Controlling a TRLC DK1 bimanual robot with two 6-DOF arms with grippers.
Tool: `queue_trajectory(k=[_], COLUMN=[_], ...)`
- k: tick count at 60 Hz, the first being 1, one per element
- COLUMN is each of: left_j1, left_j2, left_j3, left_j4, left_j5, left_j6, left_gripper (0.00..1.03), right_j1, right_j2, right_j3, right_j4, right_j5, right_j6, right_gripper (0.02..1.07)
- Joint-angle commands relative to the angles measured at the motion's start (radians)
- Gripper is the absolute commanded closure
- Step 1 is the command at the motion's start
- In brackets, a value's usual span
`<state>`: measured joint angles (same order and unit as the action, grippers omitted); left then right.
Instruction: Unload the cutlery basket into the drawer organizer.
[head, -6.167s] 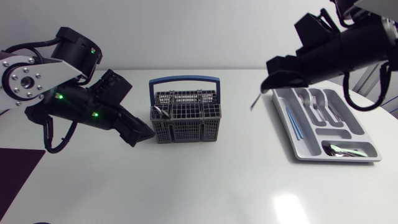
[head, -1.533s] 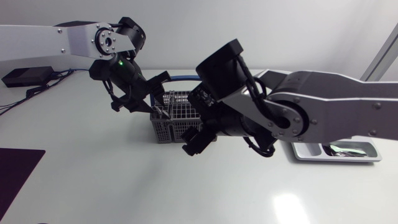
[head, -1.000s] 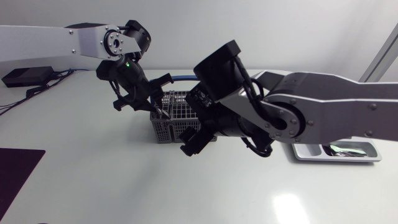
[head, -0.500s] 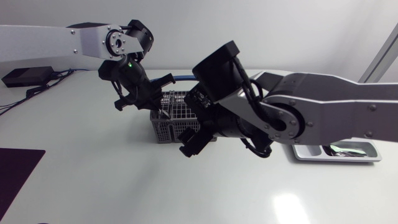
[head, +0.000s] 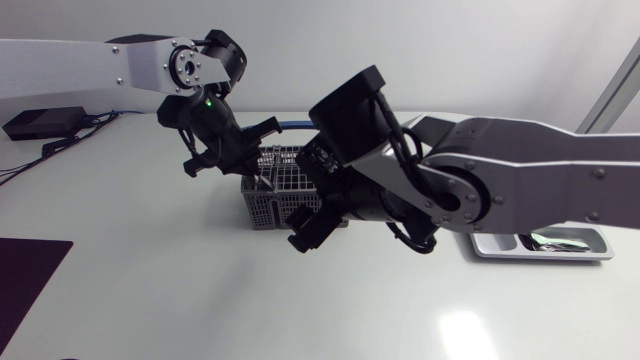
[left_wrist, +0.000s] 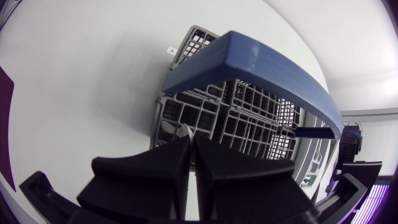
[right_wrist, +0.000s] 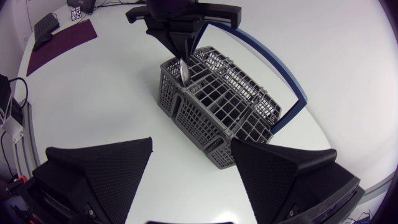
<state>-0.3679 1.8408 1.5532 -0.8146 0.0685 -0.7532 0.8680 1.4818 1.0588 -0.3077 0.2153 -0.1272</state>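
In the head view, the left gripper (head: 254, 172) is hanging over a corner of the cutlery basket (head: 268, 208), which is sitting near the middle of the table (head: 150, 280). The right arm is reaching across and hiding a lot of the basket. It is also hiding most of the drawer organizer (head: 500, 246), which is lying well apart at the right side. The right gripper (head: 305, 230) is sitting just in front of the basket.

In the left wrist view, the left claw's fingers (left_wrist: 168, 165) are squeezing almost together. The shiny top of a spoon (left_wrist: 184, 131) is poking out between their tips, so I think the claw is clamped on it. The best move is probably to lift straight up and slowly, so the spoon is not catching on the basket's grid. The blue handle (left_wrist: 273, 68) is arching over the basket, so the claw should be staying away from it.

In the right wrist view, the right claw's fingers (right_wrist: 112, 168) are standing wide apart and holding nothing. The basket is just ahead of them. The spoon is standing in a corner pocket. The big right arm is blocking the way to the organizer, so I think it needs to make room.
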Motion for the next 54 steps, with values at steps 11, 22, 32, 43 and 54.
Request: queue_trajectory(k=[11, 22, 32, 43, 54], left_j1=[0.006, 0.012, 0.015, 0.018, 0.021], left_j2=[-0.074, -0.12, -0.176, -0.212, -0.262], left_j3=[-0.007, -0.015, -0.027, -0.031, -0.044], left_j4=[-0.015, -0.014, -0.012, -0.012, -0.012], left_j5=[-0.006, 0.01, 0.037, 0.05, 0.082], left_j6=[-0.025, -0.025, -0.023, -0.021, -0.018], left_gripper=[0.99, 0.99, 0.99, 0.99, 0.99], right_j1=[0.014, 0.014, 0.014, 0.019, 0.019], right_j2=[0.032, 0.035, 0.037, 0.038, 0.034], right_j3=[-0.017, -0.017, -0.017, -0.016, -0.017], right_j4=[0.016, 0.018, 0.018, 0.018, 0.018], right_j5=[0.013, 0.013, 0.013, 0.015, 0.018], right_j6=[-0.006, -0.006, -0.006, -0.005, -0.005], right_gripper=[0.16, 0.16, 0.16, 0.16, 0.16])
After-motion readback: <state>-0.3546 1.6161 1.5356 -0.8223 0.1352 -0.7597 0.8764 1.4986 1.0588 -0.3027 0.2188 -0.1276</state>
